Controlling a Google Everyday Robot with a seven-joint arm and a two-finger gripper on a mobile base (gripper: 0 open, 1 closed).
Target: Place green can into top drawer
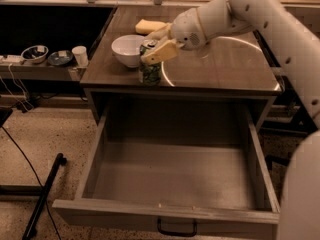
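Note:
The green can (pixel 150 71) stands upright on the table top (pixel 225 69) near its front left edge, next to a white bowl (pixel 127 50). My gripper (pixel 158 43) reaches in from the right and is at the can's top. One pale finger (pixel 161 52) lies across the front of the can's rim and the other is behind it, so it is shut on the can. The can's base still rests on the table. The top drawer (pixel 175 216) is pulled fully out below the table, with an empty inside and a black handle (pixel 176 230) at the front.
A yellow sponge (pixel 150 26) lies behind the bowl. A low shelf at the left holds small bowls (pixel 35 53) and a white cup (pixel 79 55). A black pole (pixel 42 196) lies on the floor at the left. My arm (pixel 280 29) spans the right side.

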